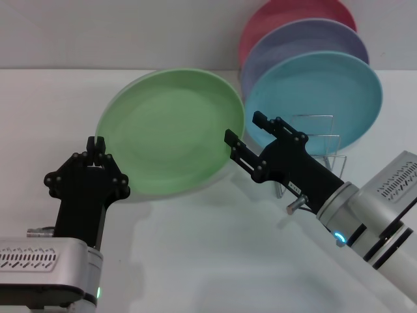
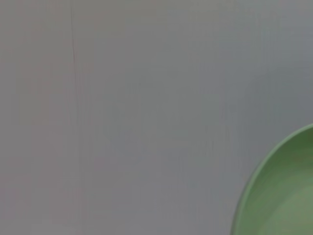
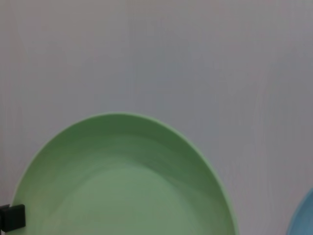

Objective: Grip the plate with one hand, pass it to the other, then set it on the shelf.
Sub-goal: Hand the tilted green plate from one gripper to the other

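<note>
The light green plate (image 1: 169, 130) is tilted up above the white table, its face toward me. My right gripper (image 1: 242, 128) is open at its right rim, one finger in front and one behind. My left gripper (image 1: 98, 142) sits at the plate's lower left rim with its fingertips together, holding the plate. The plate fills the lower part of the right wrist view (image 3: 127, 181), where a black fingertip (image 3: 12, 218) shows at the edge. Only a corner of the plate shows in the left wrist view (image 2: 283, 196). The silver wire shelf (image 1: 319, 140) stands behind my right gripper.
A light blue plate (image 1: 319, 98), a purple plate (image 1: 306, 42) and a pink plate (image 1: 287, 13) stand upright in the shelf at the back right. The white table (image 1: 215, 261) stretches in front of both arms.
</note>
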Robot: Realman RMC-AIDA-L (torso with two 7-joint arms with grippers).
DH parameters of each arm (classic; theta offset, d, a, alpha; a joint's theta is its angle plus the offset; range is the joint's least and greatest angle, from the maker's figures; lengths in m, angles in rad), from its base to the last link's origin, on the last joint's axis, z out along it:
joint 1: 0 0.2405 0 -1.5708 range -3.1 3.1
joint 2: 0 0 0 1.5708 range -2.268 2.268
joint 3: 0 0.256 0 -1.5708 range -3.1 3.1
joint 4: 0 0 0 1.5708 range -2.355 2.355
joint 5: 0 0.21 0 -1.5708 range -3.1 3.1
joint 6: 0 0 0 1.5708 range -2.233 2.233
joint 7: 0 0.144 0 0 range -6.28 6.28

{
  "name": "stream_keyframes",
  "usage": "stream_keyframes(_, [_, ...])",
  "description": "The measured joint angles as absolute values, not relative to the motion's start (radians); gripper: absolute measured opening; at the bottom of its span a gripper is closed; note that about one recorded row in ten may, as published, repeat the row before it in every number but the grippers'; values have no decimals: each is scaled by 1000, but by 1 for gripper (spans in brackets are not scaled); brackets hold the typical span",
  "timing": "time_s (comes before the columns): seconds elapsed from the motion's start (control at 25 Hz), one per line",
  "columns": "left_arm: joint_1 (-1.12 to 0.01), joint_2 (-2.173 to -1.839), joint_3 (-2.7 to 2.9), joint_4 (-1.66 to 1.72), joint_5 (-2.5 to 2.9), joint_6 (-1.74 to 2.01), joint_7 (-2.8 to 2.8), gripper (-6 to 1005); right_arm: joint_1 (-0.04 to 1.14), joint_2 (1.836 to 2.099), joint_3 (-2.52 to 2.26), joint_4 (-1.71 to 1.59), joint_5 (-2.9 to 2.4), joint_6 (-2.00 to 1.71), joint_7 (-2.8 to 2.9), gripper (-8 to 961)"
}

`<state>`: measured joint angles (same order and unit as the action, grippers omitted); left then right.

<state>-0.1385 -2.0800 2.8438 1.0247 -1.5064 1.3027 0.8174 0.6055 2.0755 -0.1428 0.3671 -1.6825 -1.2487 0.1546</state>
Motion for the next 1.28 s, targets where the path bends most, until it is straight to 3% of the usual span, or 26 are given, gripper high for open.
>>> stream_keyframes(0.72, [-148,-2080,2857,1028,-1533,1310,833,30,619,2080,-132,362,-1683,-1239,153,606])
stream_keyframes(0.88, [-147,-2080,2856,1028,-1533,1310,833,30,617,2080,-132,362,-1683,-1240,153,411])
stream_keyframes(1.28, [-147,-2080,2856,1026,-1534,1310,833,31,614,2082,-127,362,-1683,-1245,153,414])
